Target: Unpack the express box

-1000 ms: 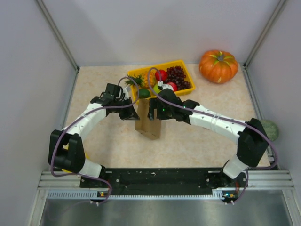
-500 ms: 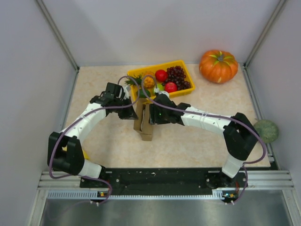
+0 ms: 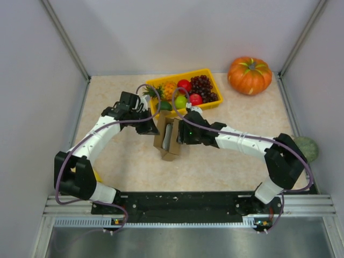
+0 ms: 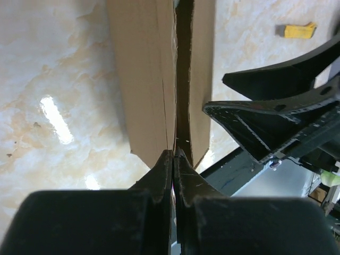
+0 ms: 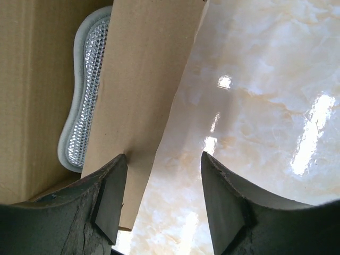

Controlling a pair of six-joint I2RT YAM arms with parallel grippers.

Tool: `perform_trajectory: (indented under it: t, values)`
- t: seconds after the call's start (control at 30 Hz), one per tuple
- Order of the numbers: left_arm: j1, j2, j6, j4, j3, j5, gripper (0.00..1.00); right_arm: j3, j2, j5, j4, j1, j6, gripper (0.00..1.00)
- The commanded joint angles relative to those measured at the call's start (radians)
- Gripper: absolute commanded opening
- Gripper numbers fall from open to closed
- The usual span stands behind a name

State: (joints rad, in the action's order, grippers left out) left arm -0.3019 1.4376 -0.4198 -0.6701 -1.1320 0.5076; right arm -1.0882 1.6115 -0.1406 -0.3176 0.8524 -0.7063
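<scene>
While elbows-out, left gripper (image 4: 173, 156) and right gripper (image 5: 162, 170) at express box (image 4: 143, 79).

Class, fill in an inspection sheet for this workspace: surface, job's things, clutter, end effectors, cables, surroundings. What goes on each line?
Surface: beige marbled table, glossy with light glare.
Job's things: express box open between the arms, with a silver padded item inside.
Clutter: yellow tray of fruit behind the box; pumpkin in the far right corner; green round thing at the right edge.
End effectors: left end effector shut on a box flap's edge; right end effector open, straddling another flap.
Cables: a purple cable looped along each arm.
Surroundings: pale walls on three sides; metal rails and a black beam along the front edge.
</scene>
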Motion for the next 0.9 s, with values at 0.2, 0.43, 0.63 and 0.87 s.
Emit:
perform_trajectory:
  t: [0.2, 0.43, 0.63, 0.87]
  values:
    - [-0.002, -0.036, -0.016, -0.022, -0.078, 0.204, 0.0, 0.091, 0.004, -0.065, -0.04, -0.007, -0.032, 0.56]
    - [-0.002, -0.048, -0.01, -0.031, -0.052, 0.186, 0.0, 0.108, 0.027, -0.073, -0.009, -0.009, -0.038, 0.56]
    - [0.0, -0.051, 0.009, -0.069, -0.089, 0.132, 0.0, 0.119, -0.008, -0.083, -0.008, -0.01, -0.047, 0.56]
    - [0.007, -0.057, -0.007, -0.085, -0.078, 0.156, 0.0, 0.129, -0.024, -0.082, -0.014, -0.03, -0.053, 0.56]
